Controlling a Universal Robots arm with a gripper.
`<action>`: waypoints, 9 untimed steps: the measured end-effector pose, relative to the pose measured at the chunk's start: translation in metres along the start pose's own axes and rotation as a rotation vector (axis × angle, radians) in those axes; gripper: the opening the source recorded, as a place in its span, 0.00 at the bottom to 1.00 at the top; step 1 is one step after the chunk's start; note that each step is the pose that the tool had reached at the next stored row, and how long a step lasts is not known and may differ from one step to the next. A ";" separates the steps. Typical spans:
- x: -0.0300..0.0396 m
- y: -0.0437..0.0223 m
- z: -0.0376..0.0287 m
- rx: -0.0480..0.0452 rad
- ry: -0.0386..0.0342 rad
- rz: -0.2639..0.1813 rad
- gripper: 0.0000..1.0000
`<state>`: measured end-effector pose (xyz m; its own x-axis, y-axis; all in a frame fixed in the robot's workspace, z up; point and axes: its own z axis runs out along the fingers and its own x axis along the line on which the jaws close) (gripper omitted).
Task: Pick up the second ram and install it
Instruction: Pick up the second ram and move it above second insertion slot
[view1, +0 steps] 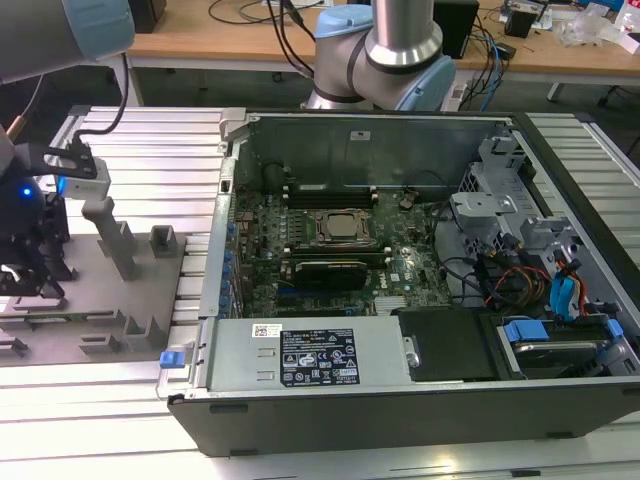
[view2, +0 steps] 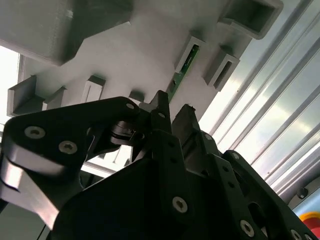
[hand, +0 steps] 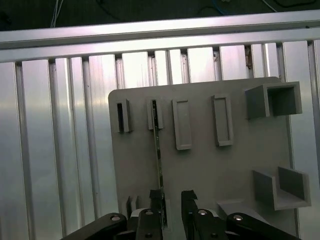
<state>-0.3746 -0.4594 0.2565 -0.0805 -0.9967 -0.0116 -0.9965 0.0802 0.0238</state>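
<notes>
- A black open desktop computer case (view1: 400, 410) lies on its side from the middle of the exterior view out to three o'clock, with a green motherboard (view1: 410, 265) flat on its floor
- A slatted silver aluminium table (view1: 130, 140) carries the case and reaches out to nine o'clock, the exterior view's left
- A grey and light-blue robot arm (view1: 385, 50) rises behind the case at twelve o'clock
- A flat grey plastic fixture plate (view1: 130, 310) with raised slotted holders lies on the table at nine o'clock, just beside the case
- The black two-fingered gripper (hand: 171, 197) hangs low over this plate; its fingers (view2: 160, 107) stand parted, one on each side of the stick's near end
- In the first wrist view one finger sits right against the stick and the other stands clear of it, so nothing is clamped
- The second ram (hand: 158, 150), a long thin green circuit-board stick, stands on its edge on the plate, its far end seated in a small grey slotted holder (hand: 155, 115)
</notes>
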 end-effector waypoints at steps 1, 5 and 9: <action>0.0002 -0.0001 0.0016 0.0000 0.0000 0.000 0.30; 0.0006 -0.0002 0.0052 0.0000 0.0000 0.000 0.30; 0.0011 -0.0003 0.0092 0.0000 0.0000 0.000 0.30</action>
<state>-0.3746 -0.4604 0.2473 -0.0804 -0.9967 -0.0116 -0.9965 0.0801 0.0238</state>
